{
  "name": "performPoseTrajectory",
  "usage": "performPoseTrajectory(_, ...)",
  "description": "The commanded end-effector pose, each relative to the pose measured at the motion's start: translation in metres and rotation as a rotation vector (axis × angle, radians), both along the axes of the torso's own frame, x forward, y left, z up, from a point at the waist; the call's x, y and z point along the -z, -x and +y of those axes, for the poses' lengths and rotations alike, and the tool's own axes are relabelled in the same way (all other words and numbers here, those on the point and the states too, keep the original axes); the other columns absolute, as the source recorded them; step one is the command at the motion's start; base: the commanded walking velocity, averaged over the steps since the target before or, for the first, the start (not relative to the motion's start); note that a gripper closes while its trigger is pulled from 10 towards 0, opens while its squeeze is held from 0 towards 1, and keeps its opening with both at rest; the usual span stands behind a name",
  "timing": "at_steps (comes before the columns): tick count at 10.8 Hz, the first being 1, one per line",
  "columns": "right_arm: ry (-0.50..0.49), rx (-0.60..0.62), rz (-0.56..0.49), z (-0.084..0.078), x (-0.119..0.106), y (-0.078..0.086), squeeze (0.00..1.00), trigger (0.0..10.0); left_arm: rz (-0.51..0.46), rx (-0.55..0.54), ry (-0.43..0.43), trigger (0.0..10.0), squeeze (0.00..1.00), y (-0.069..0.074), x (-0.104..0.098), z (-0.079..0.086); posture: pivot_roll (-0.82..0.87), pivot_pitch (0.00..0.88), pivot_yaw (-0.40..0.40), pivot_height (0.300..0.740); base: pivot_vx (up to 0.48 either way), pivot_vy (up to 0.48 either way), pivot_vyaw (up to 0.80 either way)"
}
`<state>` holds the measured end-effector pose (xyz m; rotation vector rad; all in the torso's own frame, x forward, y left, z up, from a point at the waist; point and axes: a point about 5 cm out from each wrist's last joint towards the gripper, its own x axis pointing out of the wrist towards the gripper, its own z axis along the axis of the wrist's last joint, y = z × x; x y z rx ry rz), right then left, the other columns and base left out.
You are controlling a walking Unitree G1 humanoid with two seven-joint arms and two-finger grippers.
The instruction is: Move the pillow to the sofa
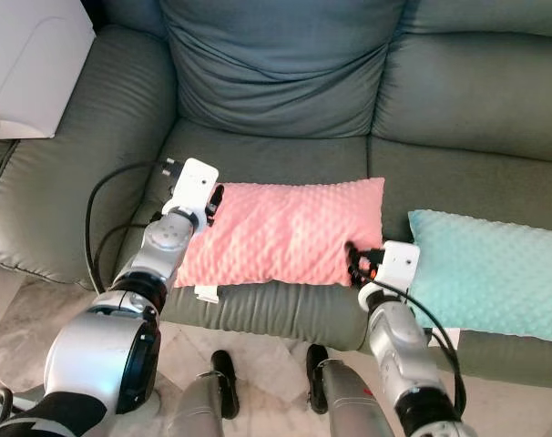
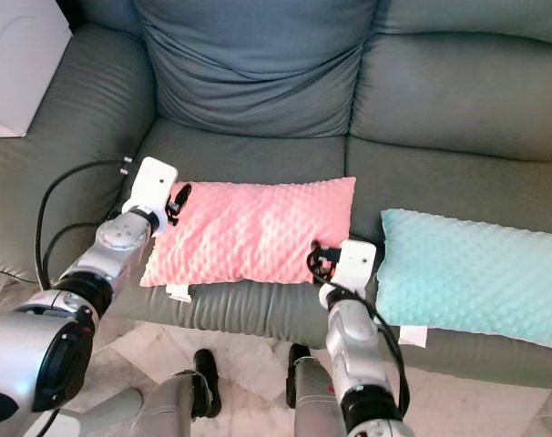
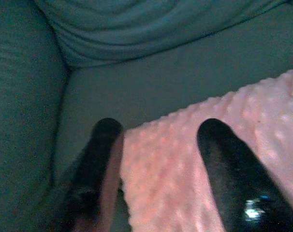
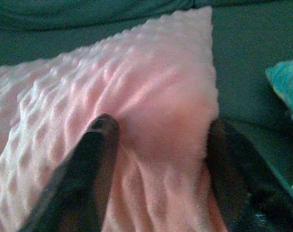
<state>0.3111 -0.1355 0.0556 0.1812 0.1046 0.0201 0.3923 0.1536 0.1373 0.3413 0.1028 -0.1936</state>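
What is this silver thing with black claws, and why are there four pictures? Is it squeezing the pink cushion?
It is a walking robot with two silver arms. The two top pictures come from cameras in its head, looking down at a grey-green sofa. The two close-up pictures come from small cameras on its wrists, looking along the black fingers. On the seat lie a pink pillow and, to its right, a teal pillow. The left pincer straddles one end of the pink pillow, and the right pincer the other end. Their fingers are spread apart around the pillow's edges. How hard they squeeze, I cannot tell.
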Motion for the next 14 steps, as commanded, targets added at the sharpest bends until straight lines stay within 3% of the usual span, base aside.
performPoseTrajectory(1,-0.013,-0.018,0.041,0.005,0.011,0.010,1.00,10.0,0.045,-0.010,0.030,10.0,1.00,0.006,0.014,0.006,-0.23,0.402,0.050,0.740,0.000,0.000,0.00)
performPoseTrajectory(6,-0.009,-0.078,0.046,0.005,0.016,0.023,1.00,10.0,0.049,-0.034,0.240,10.0,1.00,0.015,0.026,0.011,-0.21,0.377,0.049,0.740,0.000,0.000,0.00)
performPoseTrajectory(12,-0.053,-0.121,0.076,0.016,0.018,0.021,1.00,10.0,0.003,-0.047,0.416,10.0,1.00,0.020,0.028,0.016,-0.16,0.318,0.063,0.740,0.000,0.000,0.00)
performPoseTrajectory(13,-0.065,-0.134,0.078,0.018,0.017,0.020,1.00,10.0,0.006,-0.027,0.444,10.0,0.34,0.022,0.029,0.016,-0.15,0.310,0.065,0.740,0.000,0.000,0.00)
performPoseTrajectory(14,-0.035,-0.128,0.073,0.017,0.016,0.019,1.00,10.0,-0.003,-0.018,0.466,10.0,0.56,0.025,0.030,0.018,-0.14,0.299,0.066,0.740,0.000,0.000,0.00)
